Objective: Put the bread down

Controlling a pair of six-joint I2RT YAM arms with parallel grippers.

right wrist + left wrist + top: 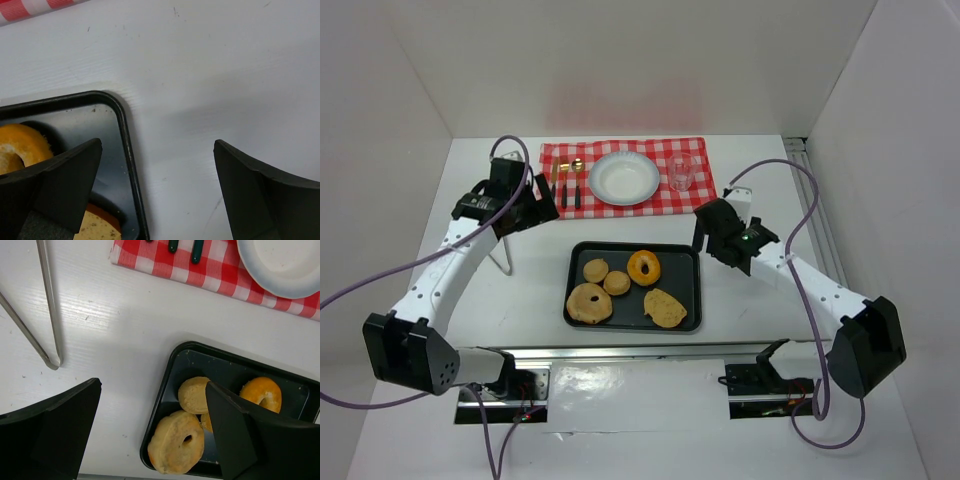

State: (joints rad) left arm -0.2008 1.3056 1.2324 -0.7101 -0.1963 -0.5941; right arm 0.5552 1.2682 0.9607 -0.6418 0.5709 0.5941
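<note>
The bread lies in the black tray (682,268) at the near middle of the table: two small round rolls (595,270), an orange-glazed ring (643,267), a pale ring (589,303) at the near left corner and a flat slice (665,308) at the near right. Nothing is lifted yet. The left gripper (152,389) hovers beyond the tray's far left corner, jaws wide apart and empty; the right gripper (157,146) hangs over the tray's far right corner, jaws likewise apart and empty. The likely goal is the white plate (624,178) on the checked cloth (650,150) beyond the tray. To pick well, the left arm should centre over one piece, probably the pale ring, straddle its full width, and descend with the fingers clear of the tray's rim and of the roll just beside it. It should close gently, since bread crushes, then lift straight up before carrying toward the plate, steering away from the glass (681,172) and the cutlery (568,185).
</note>
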